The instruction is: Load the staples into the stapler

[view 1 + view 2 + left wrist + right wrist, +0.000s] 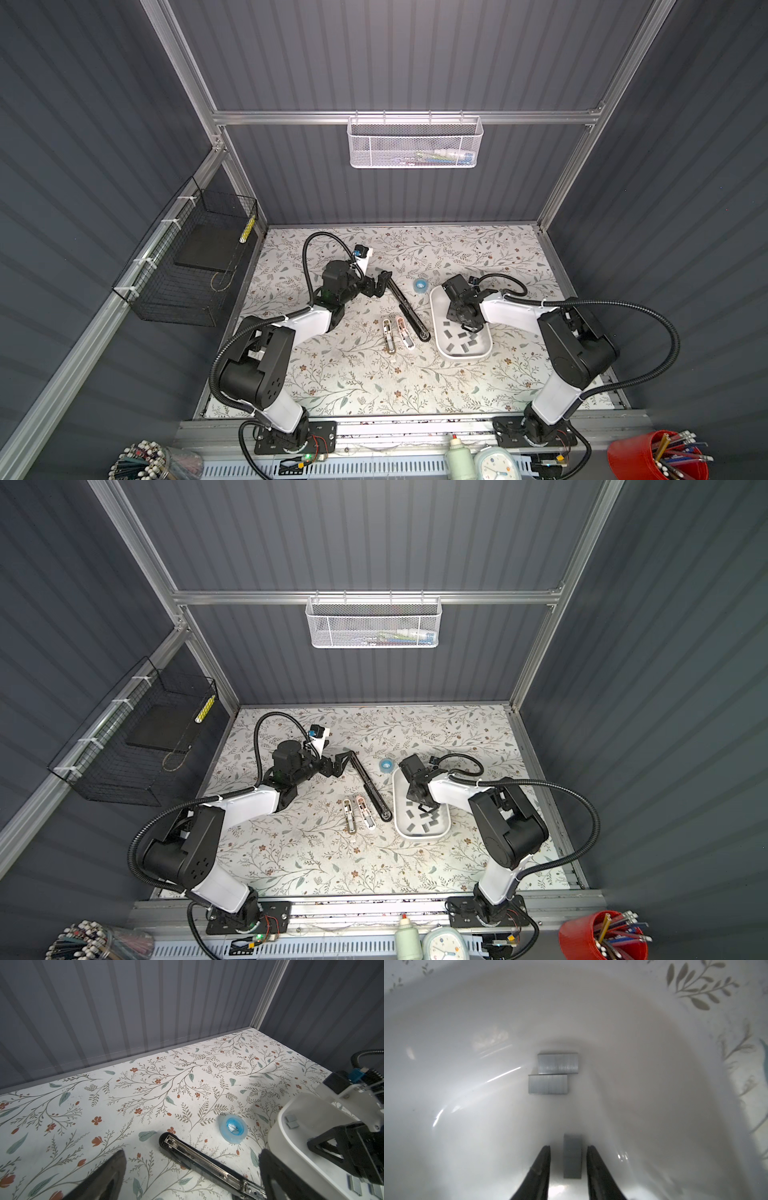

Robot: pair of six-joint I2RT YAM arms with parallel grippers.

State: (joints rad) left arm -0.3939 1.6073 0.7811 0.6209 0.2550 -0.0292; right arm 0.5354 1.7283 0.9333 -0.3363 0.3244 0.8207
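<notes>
Right end effector [568, 1147]: your jaws stand narrowly apart astride one staple strip [572, 1156], clamping nothing.
Staples [462, 335]: loose in the white tray [463, 355].
Handling: likely light, stiff, slick, and apt to snap at glued seams; pinch the long sides mid-length.
Stapler [409, 309]: opened flat on the surface [353, 374], just beside the tray.
Left end effector [379, 286]: wide open, empty, at the stapler's far end.

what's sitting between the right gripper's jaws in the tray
One grey staple strip, flat on the white tray, a gap to each jaw. The right wrist view shows it.
</notes>
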